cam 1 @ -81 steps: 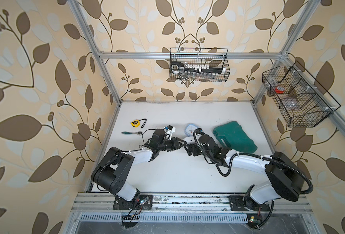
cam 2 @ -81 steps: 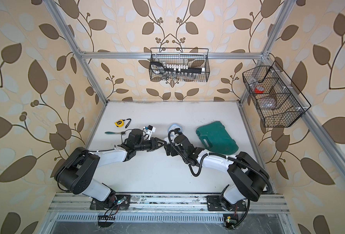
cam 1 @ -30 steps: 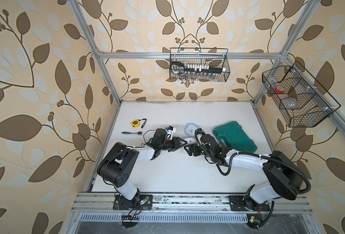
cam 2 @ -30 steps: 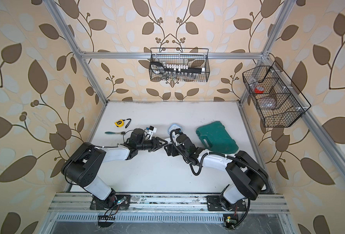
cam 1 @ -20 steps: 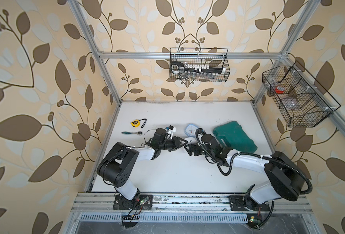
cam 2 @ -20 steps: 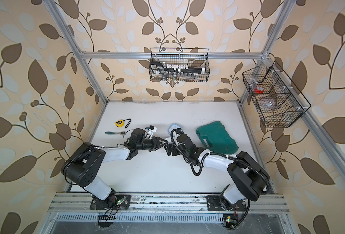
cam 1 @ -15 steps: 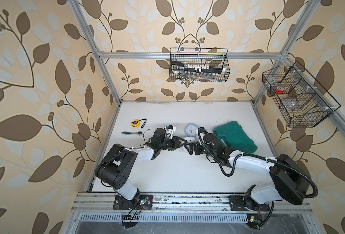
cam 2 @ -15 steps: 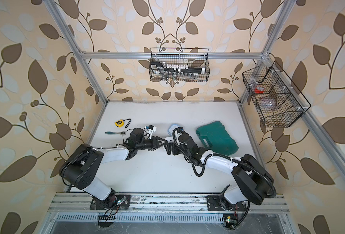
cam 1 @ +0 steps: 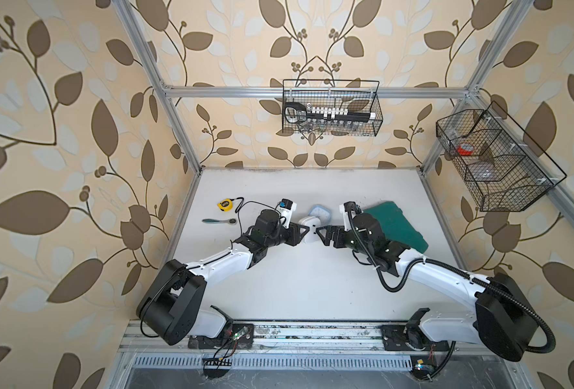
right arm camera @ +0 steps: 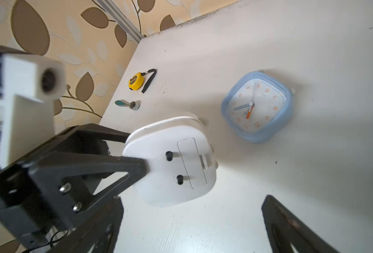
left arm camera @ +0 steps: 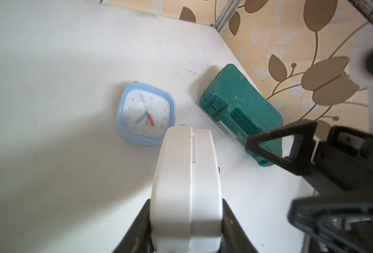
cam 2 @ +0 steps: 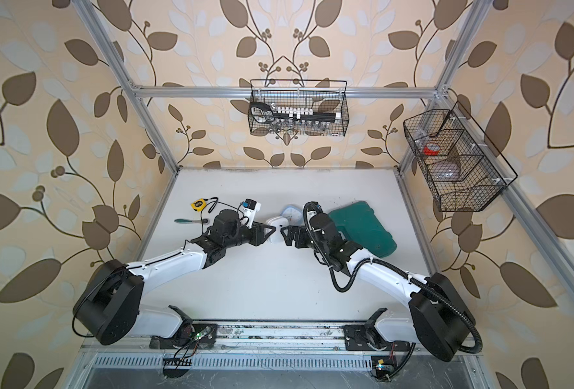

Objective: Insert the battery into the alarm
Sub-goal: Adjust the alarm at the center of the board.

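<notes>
Right wrist view: the white alarm (right arm camera: 170, 162) is shown at the centre of the frame, pinched front to back by the left gripper (right arm camera: 135, 151), whose jaws are closed partway onto its body. The alarm's back is turned toward the camera, and two black knobs and the battery cover (right arm camera: 192, 162) are exposed. The cover appears to be shut, although a small tab at its edge is seen standing slightly proud.

The right gripper (right arm camera: 193, 198) is seen at the bottom of the frame with its jaws spread wide and nothing between them, just beside the alarm but not touching it. In both top views the two grippers are seen tip to tip at mid-table, with the alarm (cam 1: 307, 229) between them.

No battery can be made out in any view, so it cannot be told for certain whether one has been fitted. The task is judged to be at a late stage: the cover is shut and no loose battery is left out, while setting the alarm down is left.

A blue clock (right arm camera: 256, 107) is seen lying face up at right of centre.
</notes>
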Controlling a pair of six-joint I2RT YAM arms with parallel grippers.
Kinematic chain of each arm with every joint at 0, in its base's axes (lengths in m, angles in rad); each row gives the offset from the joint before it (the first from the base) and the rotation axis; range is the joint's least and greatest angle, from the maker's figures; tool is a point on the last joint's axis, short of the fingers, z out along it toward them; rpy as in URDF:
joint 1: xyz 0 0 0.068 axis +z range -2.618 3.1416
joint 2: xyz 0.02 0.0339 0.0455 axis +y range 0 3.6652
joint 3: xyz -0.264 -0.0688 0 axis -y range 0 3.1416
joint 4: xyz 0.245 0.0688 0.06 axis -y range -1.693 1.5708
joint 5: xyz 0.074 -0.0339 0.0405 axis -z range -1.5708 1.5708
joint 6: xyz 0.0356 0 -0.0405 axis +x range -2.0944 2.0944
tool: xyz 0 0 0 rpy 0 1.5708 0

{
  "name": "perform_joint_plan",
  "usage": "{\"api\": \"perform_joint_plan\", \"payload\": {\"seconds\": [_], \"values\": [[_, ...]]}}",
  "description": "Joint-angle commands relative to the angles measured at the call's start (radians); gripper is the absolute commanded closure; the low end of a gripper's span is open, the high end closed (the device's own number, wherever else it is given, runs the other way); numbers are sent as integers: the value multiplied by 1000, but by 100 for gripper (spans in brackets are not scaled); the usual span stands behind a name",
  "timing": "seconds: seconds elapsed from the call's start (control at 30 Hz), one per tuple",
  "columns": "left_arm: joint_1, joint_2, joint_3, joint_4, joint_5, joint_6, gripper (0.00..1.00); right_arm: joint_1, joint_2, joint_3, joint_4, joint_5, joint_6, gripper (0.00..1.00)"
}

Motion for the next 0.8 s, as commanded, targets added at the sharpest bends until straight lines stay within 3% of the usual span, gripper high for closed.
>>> {"api": "perform_joint_plan", "payload": {"seconds": [0.0, 0.2, 0.37, 0.6, 0.77], "values": [[-39, -66, -24, 80, -127, 252, 83, -47, -23, 27, -58, -102, 78, 4], [-124, -94, -65, 120, -294, 449, 85, -172, -41, 6, -47, -298, 240, 6], [-206, -84, -98, 160, -420, 650, 85, -231, -54, -4, -61, -375, 323, 7], [-353, -32, -111, 266, -660, 907, 86, -301, 29, 10, -93, -577, 436, 12], [-421, 27, -111, 337, -721, 1031, 87, -312, 105, 15, -64, -711, 492, 15]]}}
